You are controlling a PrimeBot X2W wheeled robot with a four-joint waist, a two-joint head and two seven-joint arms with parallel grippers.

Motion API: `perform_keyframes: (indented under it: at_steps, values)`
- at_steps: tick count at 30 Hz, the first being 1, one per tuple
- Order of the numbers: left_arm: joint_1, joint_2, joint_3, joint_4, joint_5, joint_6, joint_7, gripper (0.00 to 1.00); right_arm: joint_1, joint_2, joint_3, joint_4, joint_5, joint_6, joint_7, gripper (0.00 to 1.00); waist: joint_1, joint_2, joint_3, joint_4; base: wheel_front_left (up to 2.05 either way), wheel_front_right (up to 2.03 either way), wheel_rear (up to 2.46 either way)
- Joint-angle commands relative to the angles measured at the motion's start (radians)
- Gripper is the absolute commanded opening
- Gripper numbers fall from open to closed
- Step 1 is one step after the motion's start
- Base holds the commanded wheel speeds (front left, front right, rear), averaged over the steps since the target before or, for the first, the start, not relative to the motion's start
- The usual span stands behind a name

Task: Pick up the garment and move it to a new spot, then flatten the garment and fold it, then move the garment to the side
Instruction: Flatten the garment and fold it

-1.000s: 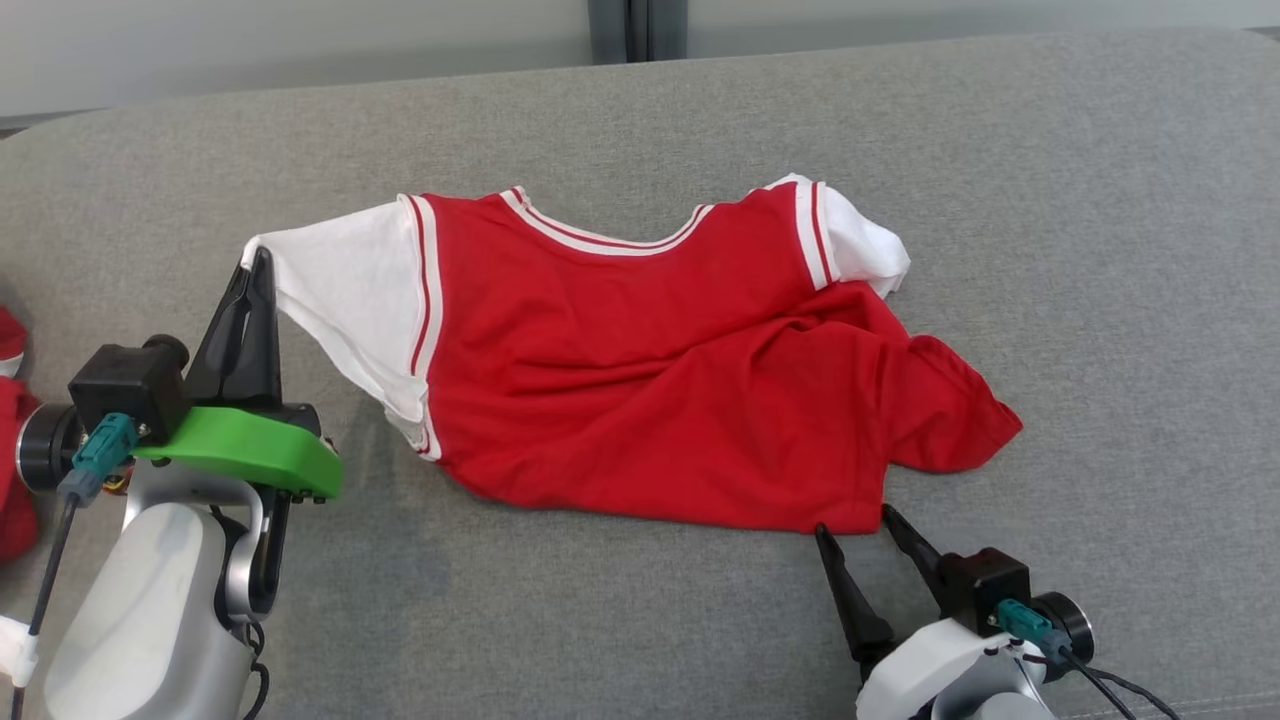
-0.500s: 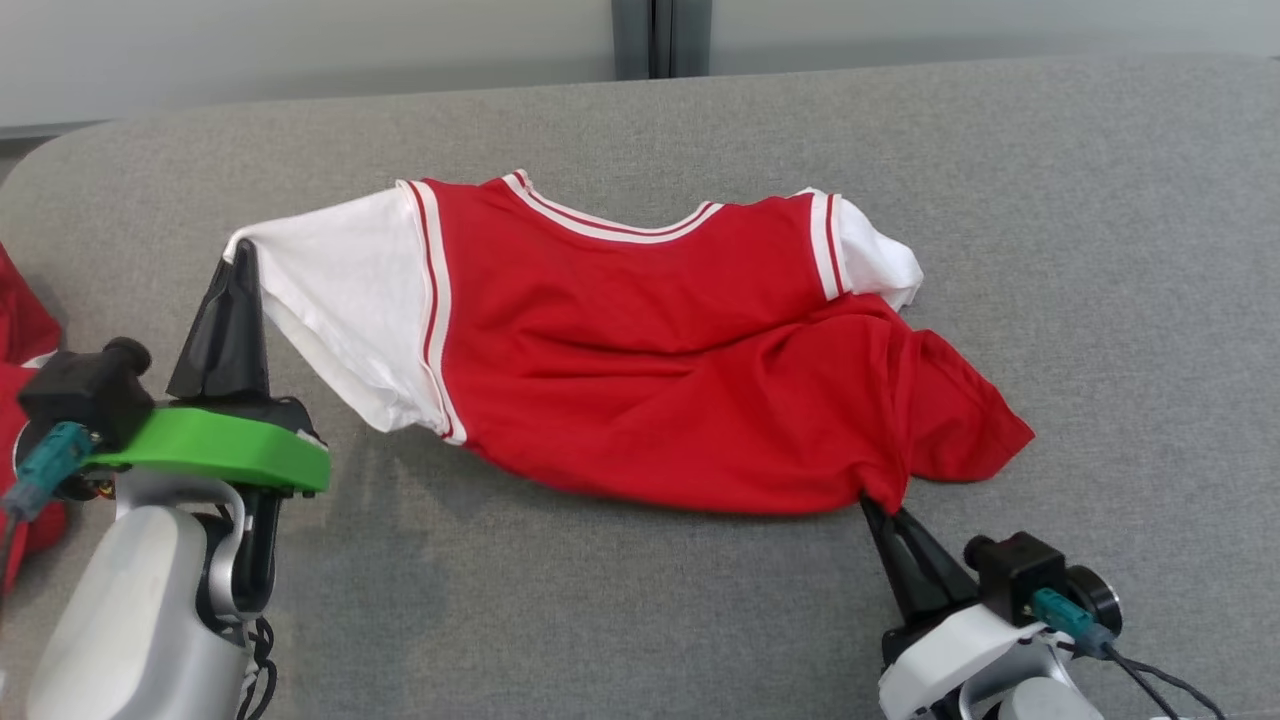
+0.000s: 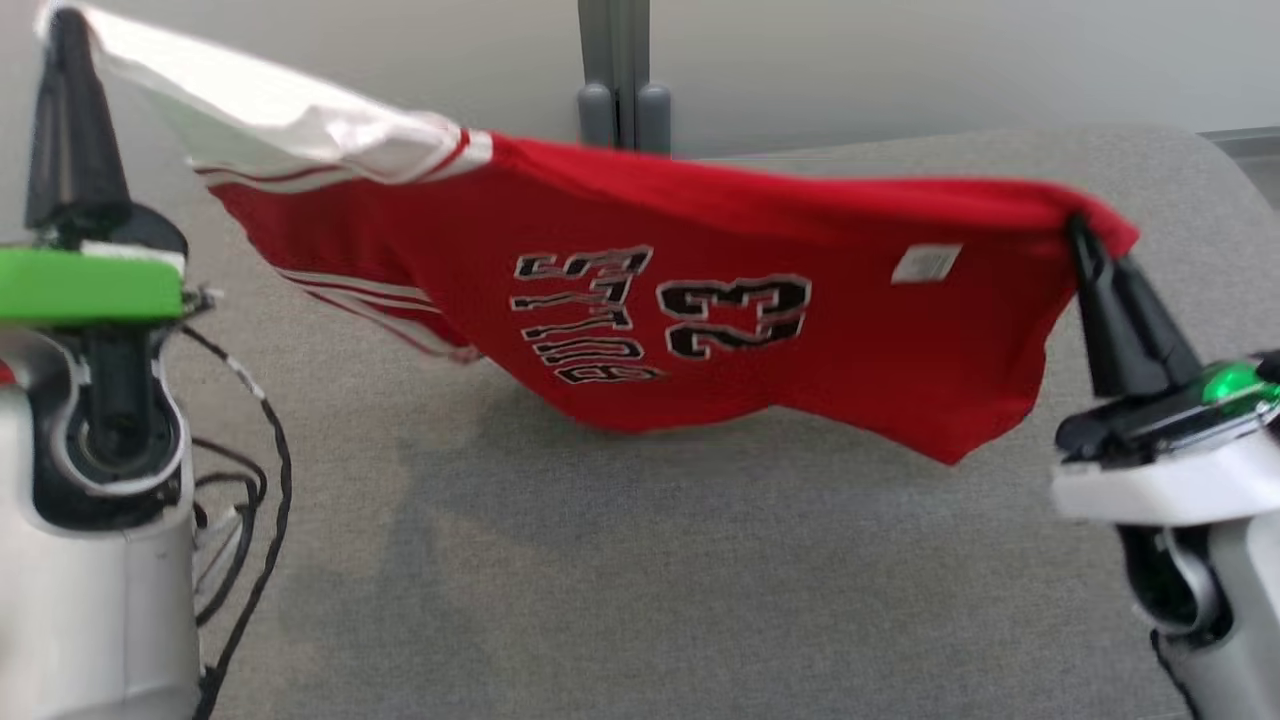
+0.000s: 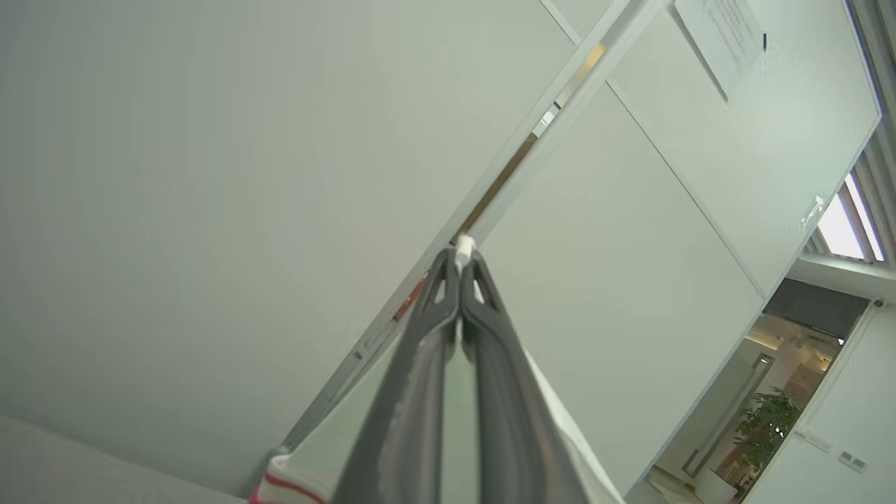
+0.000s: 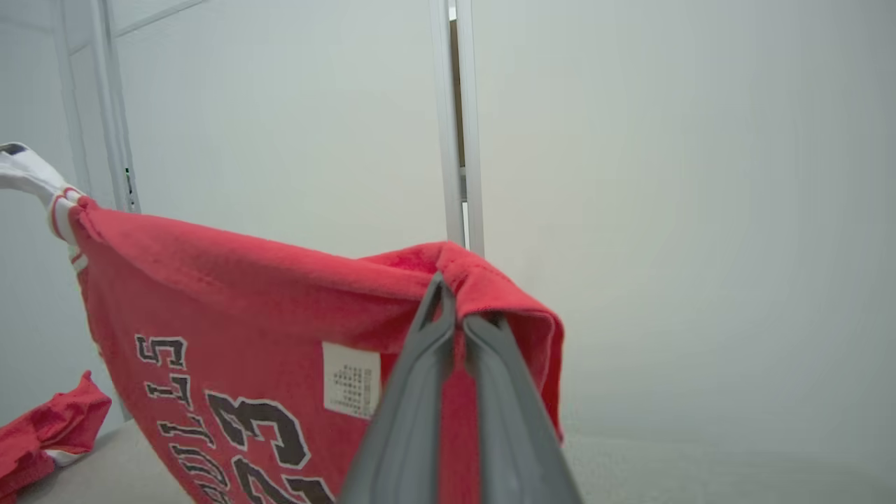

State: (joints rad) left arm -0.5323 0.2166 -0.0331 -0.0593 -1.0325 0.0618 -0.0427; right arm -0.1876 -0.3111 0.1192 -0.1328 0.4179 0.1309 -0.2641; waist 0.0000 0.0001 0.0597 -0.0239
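The garment is a red jersey with white sleeves and black lettering, and it hangs stretched in the air above the grey sofa. High at the upper left, my left gripper is shut on the white sleeve; its closed tips pinch white cloth in the left wrist view. At the right, my right gripper is shut on the red hem corner. The right wrist view has those tips clamped on a red fold of the garment, next to a white label.
Another red and white cloth lies on the sofa at the lower left of the right wrist view. Black cables dangle beside my left arm. A pale wall with a grey post stands behind the sofa.
Both arms have risen and lifted the garment off the sofa, so it hangs between them with its printed side showing. The right gripper closed on the hem. The head camera has tilted.
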Motion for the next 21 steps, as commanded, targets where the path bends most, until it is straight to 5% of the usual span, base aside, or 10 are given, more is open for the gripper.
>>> perform_keyframes:
  at_steps: [1,6,9,15,21]
  values:
    - [-0.050,-0.010,0.015,-0.019,-0.023,0.023,0.009,0.00,-0.050,-0.017,-0.012,-0.003,0.029,0.000,0.010,0.00,0.0000,-0.0001,-0.012,-0.014,0.00,0.00,0.00]
    - [-0.250,-0.031,0.013,0.006,-0.042,0.091,0.046,0.00,-0.259,-0.058,-0.017,0.069,0.101,0.000,0.113,0.00,0.0000,-0.0001,0.021,-0.013,0.00,0.00,0.00]
    - [-0.381,-0.028,-0.006,0.090,-0.026,0.103,0.061,0.00,-0.406,-0.025,-0.014,0.170,0.153,0.000,0.180,0.00,0.0000,-0.0001,0.078,-0.015,0.00,0.00,0.00]
    - [-0.663,-0.018,-0.062,0.324,0.040,0.053,0.041,0.00,-0.753,0.054,0.021,0.454,0.159,0.000,0.264,0.00,0.0000,-0.0001,0.258,-0.006,0.00,0.00,0.00]
    - [-0.961,-0.020,-0.089,0.549,0.097,-0.052,-0.055,0.00,-1.090,0.098,0.049,0.691,0.103,0.000,0.173,0.00,0.0000,-0.0001,0.448,0.008,0.00,0.00,0.00]
